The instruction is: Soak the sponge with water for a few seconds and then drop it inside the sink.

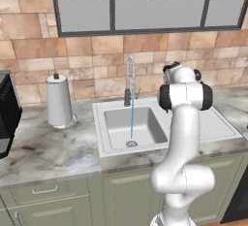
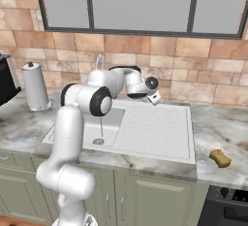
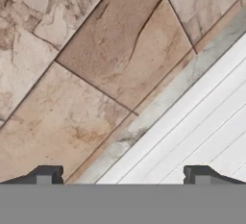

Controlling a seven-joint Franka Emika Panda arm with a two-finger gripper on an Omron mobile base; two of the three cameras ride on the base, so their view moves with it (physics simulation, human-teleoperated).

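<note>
Sponge point(image 2: 220, 158) — one, on counter point(image 2: 218, 128); one water point(image 1: 132, 123) stream; gripper point(image 3: 123, 176) seemingly wide apart — empty

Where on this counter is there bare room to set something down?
Bare marble between the paper towel roll and the sink, and the ribbed drainboard. Right of it, counter is free around the sponge. Crowded: the basin under the water.

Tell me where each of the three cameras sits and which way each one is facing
Left base view: behind the arm's left, facing the sink, water, paper towel roll; arm at right.
Right base view: behind its right, facing the sink and the sponge on the counter; arm at left.
Hand view: on the hand, facing wall tiles and drainboard; open gripper fingertips below.
Both base views share sink and water.
</note>
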